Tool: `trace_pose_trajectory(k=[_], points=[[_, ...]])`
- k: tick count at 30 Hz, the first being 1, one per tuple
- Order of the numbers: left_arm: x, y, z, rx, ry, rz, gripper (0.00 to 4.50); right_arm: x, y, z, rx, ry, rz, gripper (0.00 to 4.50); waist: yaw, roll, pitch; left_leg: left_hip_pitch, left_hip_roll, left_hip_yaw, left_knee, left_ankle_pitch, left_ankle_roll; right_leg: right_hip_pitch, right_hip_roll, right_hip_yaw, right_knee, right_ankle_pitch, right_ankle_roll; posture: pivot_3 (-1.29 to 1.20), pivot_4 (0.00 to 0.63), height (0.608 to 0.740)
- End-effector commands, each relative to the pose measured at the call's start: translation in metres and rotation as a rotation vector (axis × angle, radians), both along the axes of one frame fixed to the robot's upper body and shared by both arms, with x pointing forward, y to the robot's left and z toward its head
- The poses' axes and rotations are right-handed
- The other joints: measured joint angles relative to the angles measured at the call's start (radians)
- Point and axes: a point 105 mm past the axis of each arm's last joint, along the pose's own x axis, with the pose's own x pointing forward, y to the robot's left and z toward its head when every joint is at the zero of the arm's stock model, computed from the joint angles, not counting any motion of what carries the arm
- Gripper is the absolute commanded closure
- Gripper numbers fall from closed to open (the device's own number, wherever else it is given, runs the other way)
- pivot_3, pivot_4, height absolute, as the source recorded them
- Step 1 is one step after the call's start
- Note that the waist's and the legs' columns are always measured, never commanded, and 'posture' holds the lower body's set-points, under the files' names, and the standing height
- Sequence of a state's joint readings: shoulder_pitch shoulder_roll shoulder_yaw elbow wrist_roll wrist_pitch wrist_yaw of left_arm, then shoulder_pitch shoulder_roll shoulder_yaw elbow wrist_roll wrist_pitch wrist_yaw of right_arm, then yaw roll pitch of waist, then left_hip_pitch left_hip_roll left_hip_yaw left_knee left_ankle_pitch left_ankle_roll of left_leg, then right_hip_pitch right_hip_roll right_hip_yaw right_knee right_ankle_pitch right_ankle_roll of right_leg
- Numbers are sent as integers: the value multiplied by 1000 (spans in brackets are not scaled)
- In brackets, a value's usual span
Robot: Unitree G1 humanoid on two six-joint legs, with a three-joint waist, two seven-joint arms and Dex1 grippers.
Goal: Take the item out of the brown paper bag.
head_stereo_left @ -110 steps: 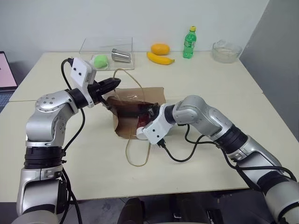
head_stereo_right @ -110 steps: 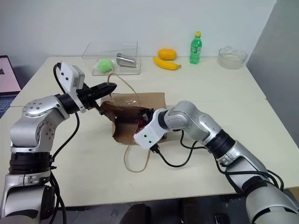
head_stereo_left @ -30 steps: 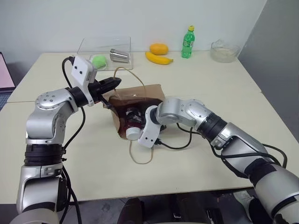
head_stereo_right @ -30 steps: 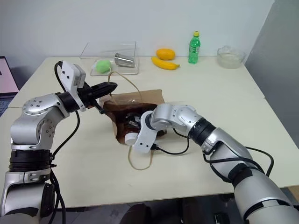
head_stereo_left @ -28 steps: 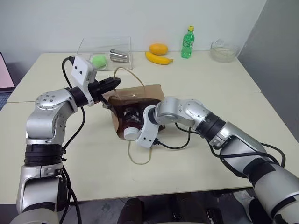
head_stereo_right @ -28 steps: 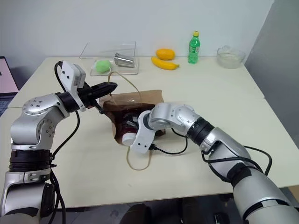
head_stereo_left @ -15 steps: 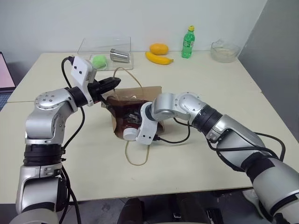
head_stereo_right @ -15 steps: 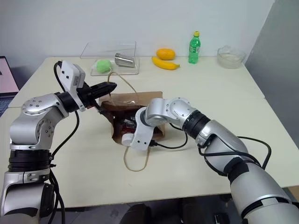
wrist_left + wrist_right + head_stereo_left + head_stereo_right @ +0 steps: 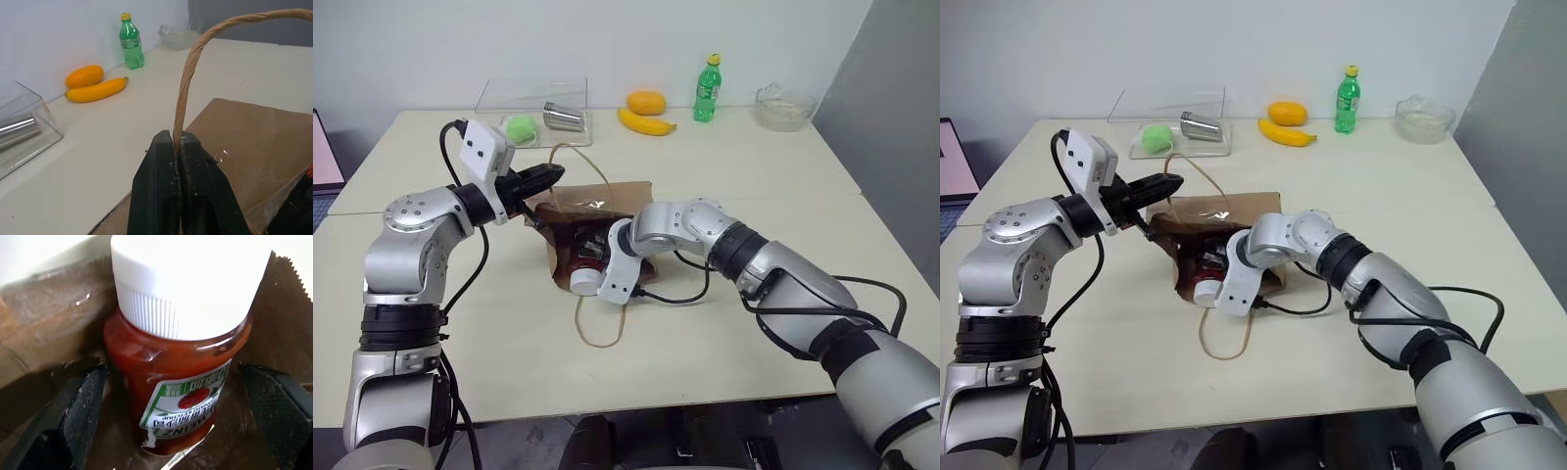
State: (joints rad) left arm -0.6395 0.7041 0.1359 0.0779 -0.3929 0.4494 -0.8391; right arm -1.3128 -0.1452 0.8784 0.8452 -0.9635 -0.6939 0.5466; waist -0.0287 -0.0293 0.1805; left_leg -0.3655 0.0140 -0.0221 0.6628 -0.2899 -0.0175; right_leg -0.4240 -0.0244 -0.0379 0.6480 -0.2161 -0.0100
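Paper bag (image 9: 607,201) walls flank bottle (image 9: 176,377); right end effector (image 9: 171,396) apart, left (image 9: 176,147) clamps handle (image 9: 188,73).

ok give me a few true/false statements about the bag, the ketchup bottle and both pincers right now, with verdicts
1. The left pincer is shut on a cord handle of the brown paper bag. True.
2. The right pincer is clamped tight on the ketchup bottle. False: its fingers stand wide open on either side of the bottle, apart from it.
3. The ketchup bottle's white cap lies at the bag's open mouth. True.
4. The ketchup bottle stands upright on the table beside the bag. False: it lies inside the bag's mouth.
5. The green soda bottle is inside the bag. False: it stands at the table's far edge, near the banana.
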Motion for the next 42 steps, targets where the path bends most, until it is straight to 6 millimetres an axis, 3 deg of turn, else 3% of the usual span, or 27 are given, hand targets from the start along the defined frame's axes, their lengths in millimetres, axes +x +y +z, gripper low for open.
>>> trace_pose_trajectory(k=[1,9,19,24,26,32,35,42], points=[[-5,2,17,12,-69,6,4500,-5,8,17,75,22,20,30,0,0,0,0,0,0,0,0,0,0,0,0,0,0,0,0,150,740],[-6,3,17,10,-67,8,4500,-4,19,16,34,-60,50,30,0,0,0,0,0,0,0,0,0,0,0,0,0,0,0,0,150,740],[-7,3,17,10,-68,12,4500,11,18,-5,55,-49,-35,30,0,0,0,0,0,0,0,0,0,0,0,0,0,0,0,0,150,740],[-8,2,17,10,-66,10,4500,8,13,-14,53,-4,-43,1269,-1,0,0,0,0,0,0,0,0,0,0,0,1,0,0,0,150,740],[-8,2,17,10,-66,10,4500,6,14,-13,60,7,-34,1482,-1,0,0,0,0,0,0,0,0,0,0,0,1,0,0,0,150,740],[-7,2,16,14,-64,8,4500,-4,18,-8,107,51,-1,1488,-1,0,0,0,0,0,0,0,0,0,0,0,0,0,0,0,150,740],[-8,4,16,17,-64,14,4500,-9,10,2,152,94,30,1488,-1,0,0,0,0,0,0,0,0,0,0,0,1,0,0,0,150,740],[-8,5,16,16,-61,19,4500,-32,8,14,253,283,65,1488,-1,0,0,0,0,0,0,0,0,0,0,0,0,0,0,0,150,740]])
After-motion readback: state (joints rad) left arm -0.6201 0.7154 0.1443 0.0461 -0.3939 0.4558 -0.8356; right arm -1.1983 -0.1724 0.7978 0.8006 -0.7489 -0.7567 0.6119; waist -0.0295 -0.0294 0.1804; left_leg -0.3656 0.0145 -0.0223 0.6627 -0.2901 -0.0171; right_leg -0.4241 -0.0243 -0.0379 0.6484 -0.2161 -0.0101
